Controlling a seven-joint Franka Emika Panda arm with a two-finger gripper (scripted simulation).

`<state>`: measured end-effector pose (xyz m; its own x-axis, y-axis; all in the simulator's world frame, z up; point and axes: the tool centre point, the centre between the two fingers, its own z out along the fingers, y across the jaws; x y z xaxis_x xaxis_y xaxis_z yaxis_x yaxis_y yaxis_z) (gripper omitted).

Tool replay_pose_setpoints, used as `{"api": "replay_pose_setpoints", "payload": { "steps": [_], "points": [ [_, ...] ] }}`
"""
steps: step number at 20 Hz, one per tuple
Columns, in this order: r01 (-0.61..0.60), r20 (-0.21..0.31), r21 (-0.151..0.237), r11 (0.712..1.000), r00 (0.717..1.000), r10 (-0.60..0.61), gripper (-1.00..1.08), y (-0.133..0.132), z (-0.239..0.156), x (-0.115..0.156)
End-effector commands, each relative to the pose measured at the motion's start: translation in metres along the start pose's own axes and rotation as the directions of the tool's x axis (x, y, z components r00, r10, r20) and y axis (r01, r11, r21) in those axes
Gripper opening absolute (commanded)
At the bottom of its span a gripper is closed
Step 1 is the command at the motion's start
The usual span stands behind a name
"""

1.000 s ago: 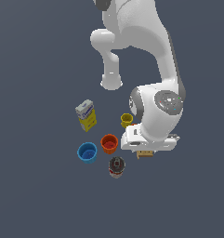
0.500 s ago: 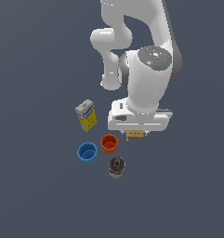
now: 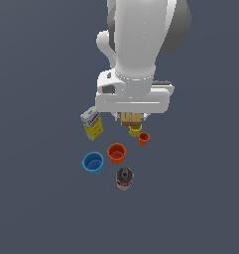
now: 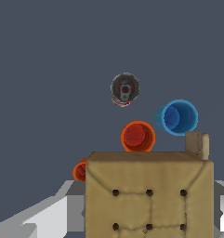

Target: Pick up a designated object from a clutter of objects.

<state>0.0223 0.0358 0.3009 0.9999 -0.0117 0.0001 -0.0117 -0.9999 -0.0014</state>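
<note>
The tan cracker block (image 3: 131, 118) is seen just under the white hand of the arm, raised above the tabletop (image 3: 36, 198) and the cups. In the wrist view the block (image 4: 148, 195) fills the near foreground, its stitched squares and small dark holes facing the camera, with grey finger parts on either side of it. The jaws are closed to the block's width and the block is held between them; the gripper (image 3: 131, 118) is largely hidden by the hand in the exterior view.

Below it, the yellow cup (image 3: 135, 130) and the small red-orange cup (image 3: 144, 138) are set close together. The orange cup (image 3: 116, 153), the blue cup (image 3: 93, 162) and the dark can (image 3: 124, 177) are spread nearer the camera. The yellow-and-white box (image 3: 92, 124) is placed toward the exterior view's left, apart from the block.
</note>
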Motion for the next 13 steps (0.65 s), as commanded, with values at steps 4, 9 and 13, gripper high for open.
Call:
{"api": "replay_pose_setpoints", "payload": {
  "steps": [4, 9, 13],
  "points": [
    [0.001, 0.0, 0.0, 1.0, 1.0, -0.001, -1.0, 0.02, -0.037, -0.012],
    [0.0, 0.0, 0.0, 1.0, 1.0, 0.0, -1.0, 0.03, -0.055, -0.016],
    [0.0, 0.0, -0.001, 1.0, 1.0, 0.0, -1.0, 0.033, -0.058, -0.016]
  ]
}}
